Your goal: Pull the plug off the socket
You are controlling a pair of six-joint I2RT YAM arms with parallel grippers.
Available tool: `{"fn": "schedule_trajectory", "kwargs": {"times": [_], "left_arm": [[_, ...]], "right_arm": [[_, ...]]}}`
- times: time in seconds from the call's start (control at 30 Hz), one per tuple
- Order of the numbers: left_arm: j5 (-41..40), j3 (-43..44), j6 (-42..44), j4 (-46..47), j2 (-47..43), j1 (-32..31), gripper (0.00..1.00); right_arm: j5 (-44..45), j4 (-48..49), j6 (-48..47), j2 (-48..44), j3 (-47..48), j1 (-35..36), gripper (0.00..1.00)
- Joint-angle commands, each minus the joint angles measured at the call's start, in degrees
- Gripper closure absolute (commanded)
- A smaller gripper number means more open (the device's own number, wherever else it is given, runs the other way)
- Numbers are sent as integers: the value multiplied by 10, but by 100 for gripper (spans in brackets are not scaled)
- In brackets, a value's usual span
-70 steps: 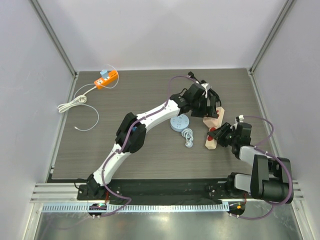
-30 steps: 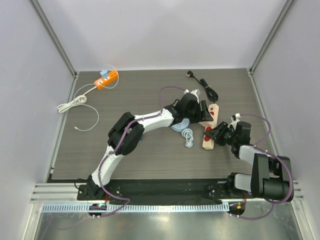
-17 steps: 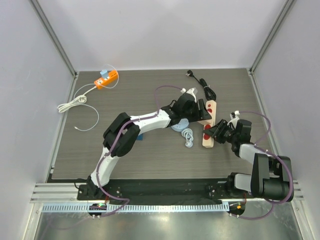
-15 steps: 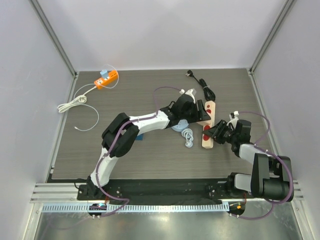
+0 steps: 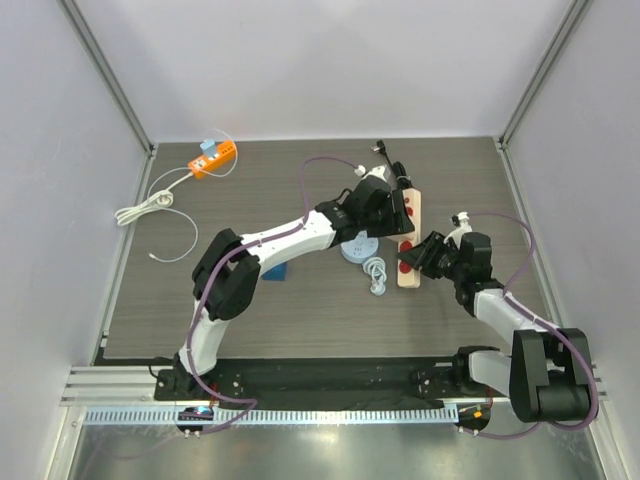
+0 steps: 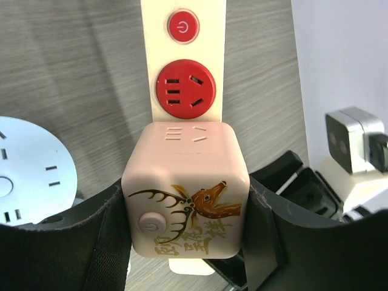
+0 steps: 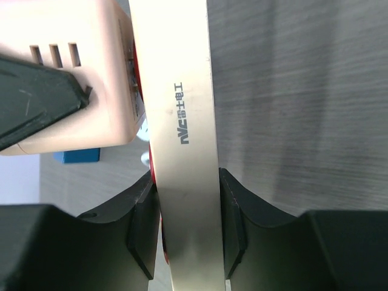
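Note:
A pink cube plug [image 6: 185,191] with a deer print sits on the cream power strip [image 6: 185,60], just below a red socket [image 6: 184,91]. My left gripper [image 6: 185,225] is shut on the cube, one finger on each side. In the right wrist view the cube [image 7: 73,79] stands close against the strip's face [image 7: 182,121], with a narrow gap between them. My right gripper [image 7: 185,230] is shut on the strip's near end. In the top view the strip [image 5: 413,215] lies between the left gripper [image 5: 392,212] and the right gripper [image 5: 420,256]; the cube is hidden there.
A round white socket hub [image 5: 358,246] and a coiled white cord [image 5: 376,272] lie left of the strip. A black cable [image 5: 397,162] lies behind it. An orange power strip [image 5: 213,158] with a white cable [image 5: 145,208] sits far left. A blue block [image 5: 277,271] lies under the left arm.
Both grippers have carried the strip and cube to the left and toward the back, and the strip has turned almost straight. The right grip has held, and the left gripper has closed on the cube.

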Motion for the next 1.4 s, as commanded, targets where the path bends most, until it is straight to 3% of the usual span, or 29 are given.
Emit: {"fn": "schedule_trajectory", "kwargs": {"times": [0.0, 0.37, 0.4, 0.43, 0.53, 0.7, 0.9, 1.17, 1.37], "left_arm": [[-28, 97, 26, -78, -24, -7, 100], [-30, 108, 28, -107, -33, -5, 100], [20, 91, 35, -80, -43, -2, 100], [42, 25, 38, 15, -57, 1, 100], [85, -84, 41, 152, -115, 13, 100], [85, -158, 40, 205, -175, 23, 100], [65, -131, 63, 90, -191, 28, 100], [74, -136, 141, -108, -250, 135, 100], [-71, -136, 248, -291, -271, 179, 100]], "right_arm": [[261, -75, 12, 2, 8, -8, 99], [278, -75, 7, 7, 15, 7, 99], [267, -69, 8, 10, 15, 7, 99], [248, -62, 8, 17, 15, 0, 99], [149, -25, 22, 39, -3, -54, 99], [136, -13, 20, 29, -12, -68, 99], [112, 2, 14, 36, -13, -67, 99], [87, 27, -7, 42, -9, -24, 99], [101, 26, -20, 56, 6, 24, 99]]}}
